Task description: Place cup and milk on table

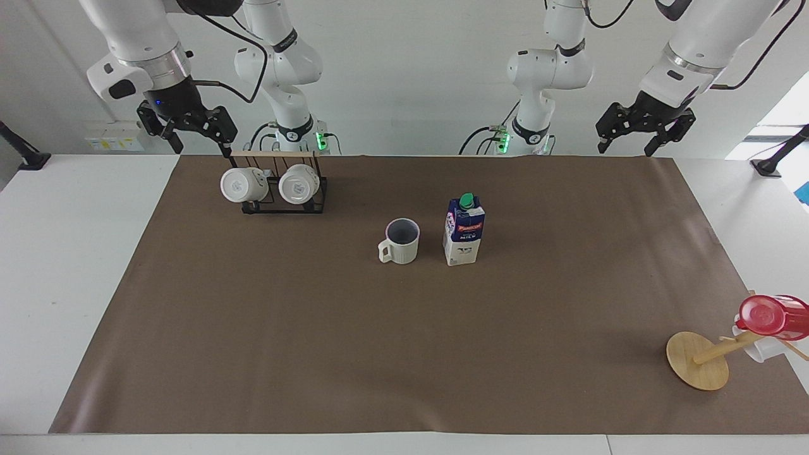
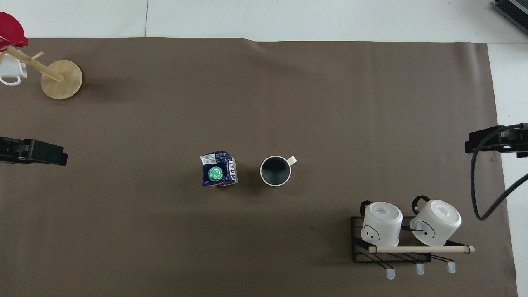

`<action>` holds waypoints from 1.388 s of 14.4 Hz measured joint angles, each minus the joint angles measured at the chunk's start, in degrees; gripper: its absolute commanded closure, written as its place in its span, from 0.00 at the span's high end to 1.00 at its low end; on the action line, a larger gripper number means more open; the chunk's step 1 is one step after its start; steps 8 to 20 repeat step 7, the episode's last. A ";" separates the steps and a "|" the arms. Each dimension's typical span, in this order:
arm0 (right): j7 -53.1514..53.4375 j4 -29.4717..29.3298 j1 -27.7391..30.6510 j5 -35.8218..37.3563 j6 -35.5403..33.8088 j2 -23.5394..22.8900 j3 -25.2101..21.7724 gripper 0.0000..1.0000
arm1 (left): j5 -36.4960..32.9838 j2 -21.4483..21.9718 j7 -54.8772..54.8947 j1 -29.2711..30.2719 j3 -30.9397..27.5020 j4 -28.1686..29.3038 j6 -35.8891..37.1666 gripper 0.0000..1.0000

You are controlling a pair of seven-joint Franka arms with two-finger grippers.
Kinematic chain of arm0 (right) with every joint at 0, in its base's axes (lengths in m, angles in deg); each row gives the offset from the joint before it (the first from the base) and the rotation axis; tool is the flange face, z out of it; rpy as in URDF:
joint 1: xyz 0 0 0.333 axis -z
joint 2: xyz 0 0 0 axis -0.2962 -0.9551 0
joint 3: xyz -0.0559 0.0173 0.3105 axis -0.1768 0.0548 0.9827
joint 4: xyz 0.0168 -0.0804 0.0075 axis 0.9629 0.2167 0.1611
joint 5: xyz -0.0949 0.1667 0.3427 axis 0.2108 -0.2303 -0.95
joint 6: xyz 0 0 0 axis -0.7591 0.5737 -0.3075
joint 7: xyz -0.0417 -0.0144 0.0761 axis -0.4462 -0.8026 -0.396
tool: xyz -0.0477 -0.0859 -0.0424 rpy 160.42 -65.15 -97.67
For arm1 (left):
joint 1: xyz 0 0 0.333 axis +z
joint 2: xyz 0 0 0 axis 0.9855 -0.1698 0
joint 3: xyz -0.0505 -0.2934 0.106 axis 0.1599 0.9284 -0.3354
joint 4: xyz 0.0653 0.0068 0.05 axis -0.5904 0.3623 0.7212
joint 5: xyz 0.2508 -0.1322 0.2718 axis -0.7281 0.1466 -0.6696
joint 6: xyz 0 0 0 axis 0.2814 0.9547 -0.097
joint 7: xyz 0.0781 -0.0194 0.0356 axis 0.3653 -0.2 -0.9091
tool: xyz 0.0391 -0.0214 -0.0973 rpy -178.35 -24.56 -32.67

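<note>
In the overhead view we see only a dark slab of the left claw (image 2: 35,151), cut by the picture's edge; the right claw (image 2: 495,140) is cropped likewise; near the left claw, the red cup (image 2: 10,31) and the white mug (image 2: 10,74) below it run off-frame.
</note>
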 measured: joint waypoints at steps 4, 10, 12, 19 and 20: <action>0.00 0.00 0.00 0.00 0.00 0.00 0.00 1.00 | 0.00 0.04 0.00 1.57 -0.08 0.19 0.31 1.00; 0.00 0.00 0.00 0.00 0.00 0.00 0.00 1.00 | 0.00 0.04 0.00 1.73 -0.03 0.25 0.55 1.00; 0.00 0.00 0.00 0.00 0.00 0.00 0.00 1.00 | 0.00 0.04 0.00 1.73 -0.03 0.25 0.55 1.00; 0.00 0.00 0.00 0.00 0.00 0.00 0.00 1.00 | 0.00 0.04 0.00 1.73 -0.03 0.25 0.55 1.00; 0.00 0.00 0.00 0.00 0.00 0.00 0.00 1.00 | 0.00 0.04 0.00 1.73 -0.03 0.25 0.55 1.00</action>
